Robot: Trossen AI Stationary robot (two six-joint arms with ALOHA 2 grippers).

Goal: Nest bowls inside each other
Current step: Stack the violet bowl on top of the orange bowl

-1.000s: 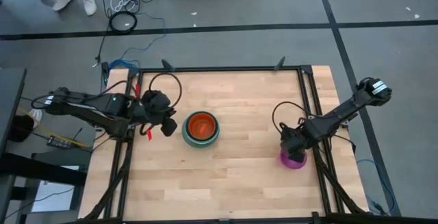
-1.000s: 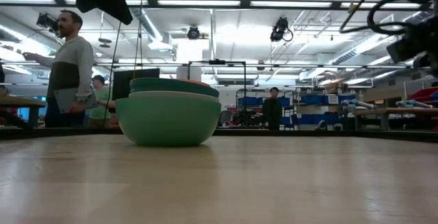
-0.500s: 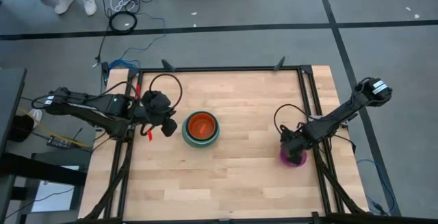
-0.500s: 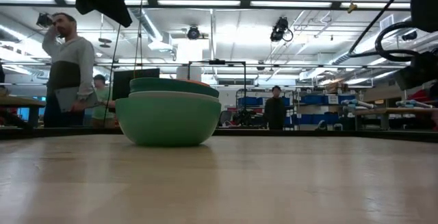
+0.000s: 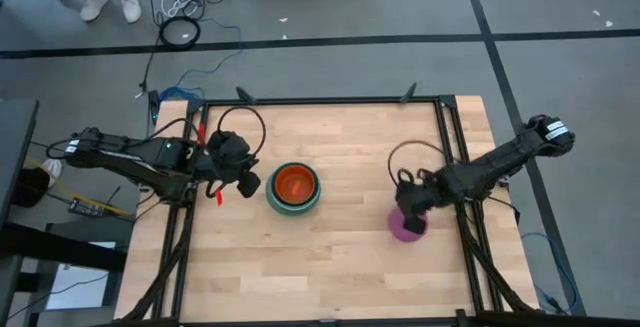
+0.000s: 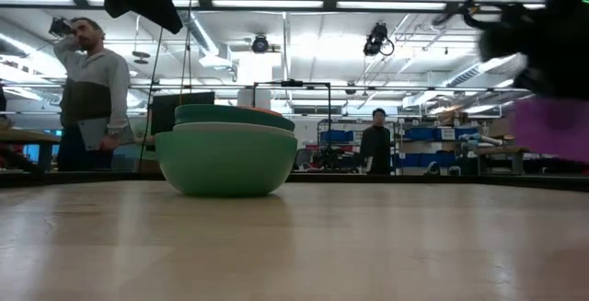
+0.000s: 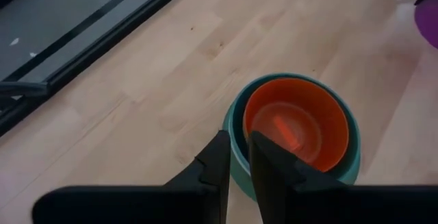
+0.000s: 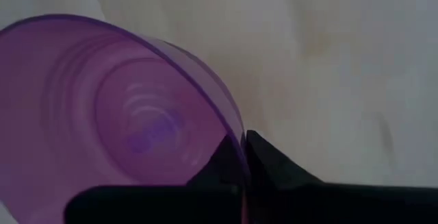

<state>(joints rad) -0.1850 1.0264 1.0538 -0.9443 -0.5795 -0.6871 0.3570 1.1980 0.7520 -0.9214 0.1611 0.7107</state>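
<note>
Purple plastic bowl (image 5: 406, 226): rim pinched between right gripper (image 5: 410, 213) fingers, right of the stack
Nested bowls (image 5: 293, 189): orange innermost, table centre
Left gripper (image 5: 247, 181): beside stack, fingers nearly together, empty

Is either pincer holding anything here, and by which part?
Right pincer pinches the purple bowl by its rim. Left pincer holds nothing.

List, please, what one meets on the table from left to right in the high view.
Left gripper → stack of nested bowls, orange bowl innermost → purple bowl, pinched at its rim by the right gripper.
</note>
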